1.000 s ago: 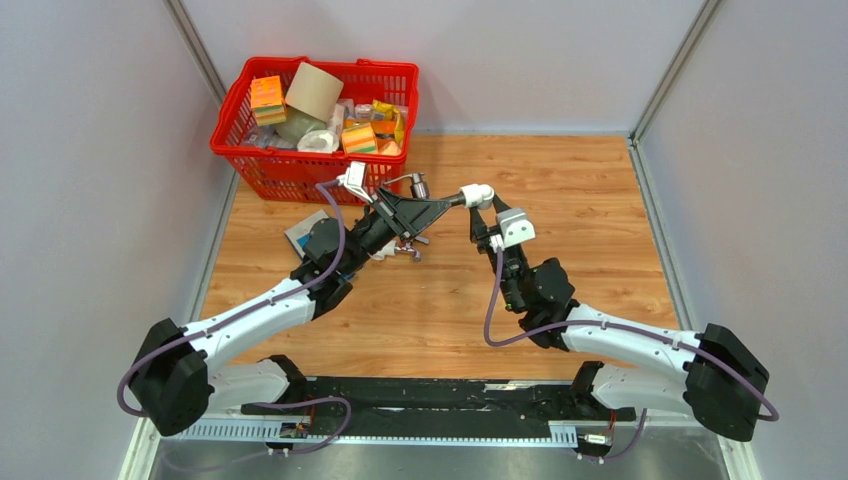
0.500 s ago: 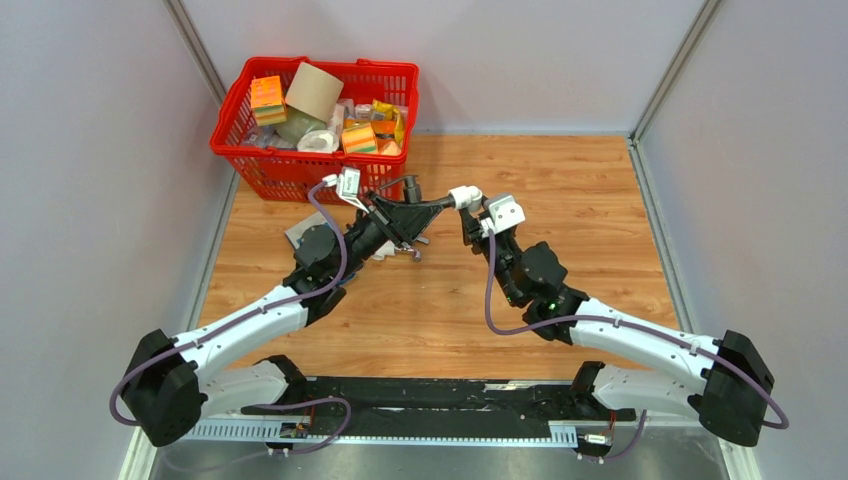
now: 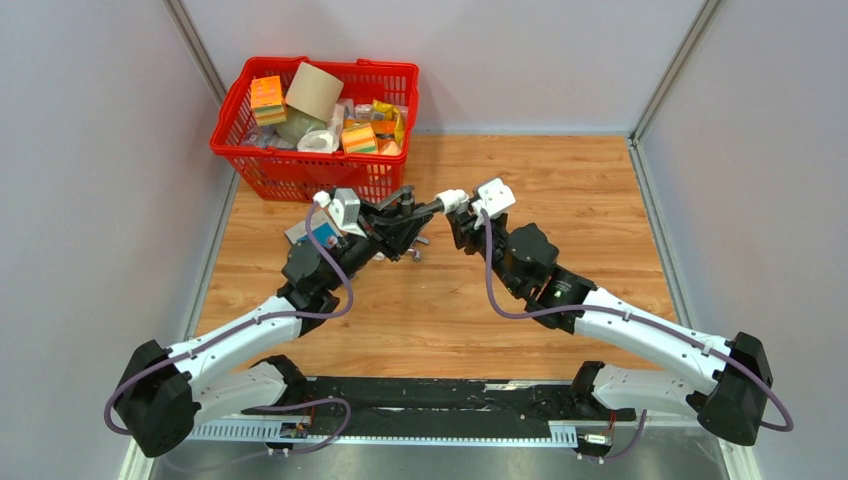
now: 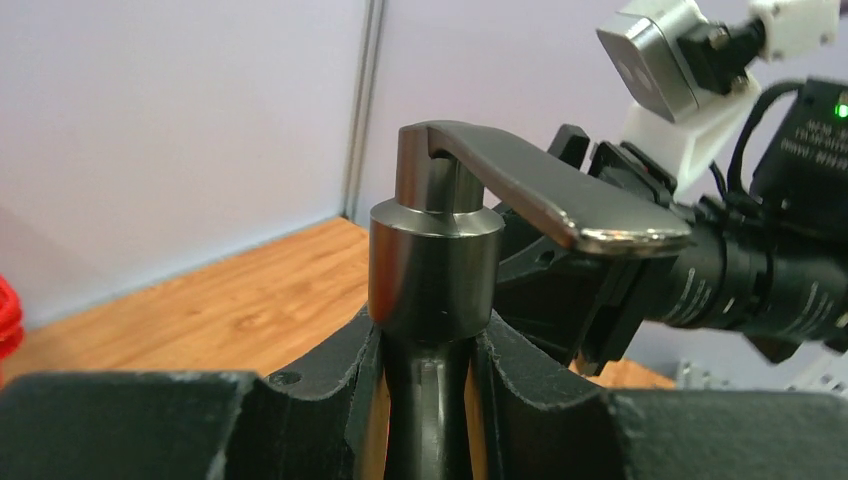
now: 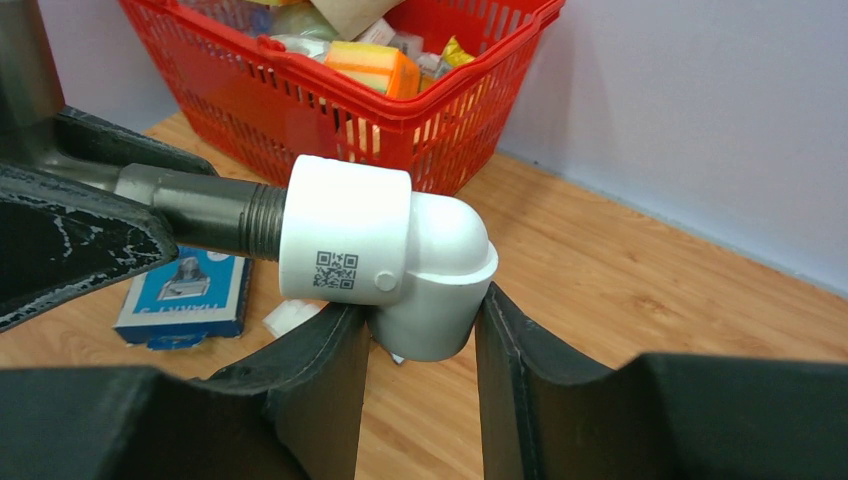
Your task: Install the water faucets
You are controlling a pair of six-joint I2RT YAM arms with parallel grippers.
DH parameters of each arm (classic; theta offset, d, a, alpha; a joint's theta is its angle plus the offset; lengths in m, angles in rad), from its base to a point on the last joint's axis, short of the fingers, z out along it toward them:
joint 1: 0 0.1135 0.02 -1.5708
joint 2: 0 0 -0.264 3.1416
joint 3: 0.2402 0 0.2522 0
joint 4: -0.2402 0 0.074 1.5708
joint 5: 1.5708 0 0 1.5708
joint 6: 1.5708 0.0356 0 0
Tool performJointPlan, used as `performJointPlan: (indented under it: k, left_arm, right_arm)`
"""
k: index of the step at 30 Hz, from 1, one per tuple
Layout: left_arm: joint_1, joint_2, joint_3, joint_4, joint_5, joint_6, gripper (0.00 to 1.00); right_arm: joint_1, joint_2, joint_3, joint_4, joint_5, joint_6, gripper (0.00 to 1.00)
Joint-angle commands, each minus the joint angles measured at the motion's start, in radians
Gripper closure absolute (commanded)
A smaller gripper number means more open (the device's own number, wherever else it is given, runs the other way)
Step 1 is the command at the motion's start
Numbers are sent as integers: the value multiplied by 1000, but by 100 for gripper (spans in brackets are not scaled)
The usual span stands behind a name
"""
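Left gripper fingers pinch dark faucet at its neck, just under the collar, handle on top. Faucet's threaded end enters white elbow, some thread showing at the joint. Right gripper fingers pinch the elbow's other leg. Joined pieces held above table, between both grippers, near red basket. Blue box flat on table below

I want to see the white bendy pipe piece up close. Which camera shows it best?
The right wrist view: the white elbow fitting fills the middle, pinched by the right gripper. The top view shows it only as a small white speck. The left wrist view shows the dark faucet instead.
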Motion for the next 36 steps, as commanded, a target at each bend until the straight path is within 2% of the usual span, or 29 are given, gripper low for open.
performJointPlan:
  k: [1, 12, 19, 22, 25, 30, 33, 34, 36]
  left_arm:
    - [-20, 19, -65, 4, 130, 218, 100]
    - [-20, -16, -174, 44, 210, 582, 100]
    - [-20, -20, -137, -181, 272, 828, 100]
    - [-20, -27, -166, -177, 256, 941, 100]
    - [-20, -36, -218, -79, 244, 952, 100]
    - [-22, -43, -251, -73, 261, 992, 100]
    - [-20, -43, -264, -32, 214, 934, 100]
    - [-22, -40, -278, 25, 189, 873, 100]
    - [-20, -33, -301, 100, 121, 769, 100]
  right_arm:
    - [41, -2, 80, 19, -254, 117, 100]
    - [10, 4, 121, -82, -386, 217, 100]
    - [-4, 1, 124, -132, -478, 246, 100]
    - [-13, -9, 115, -137, -509, 257, 100]
    - [-15, -19, 111, -137, -524, 266, 100]
    - [-27, -35, 100, -137, -570, 285, 100]
    - [-30, -46, 91, -137, -558, 283, 100]
    - [-31, -49, 88, -137, -553, 279, 100]
    - [-36, -54, 78, -137, -544, 269, 92]
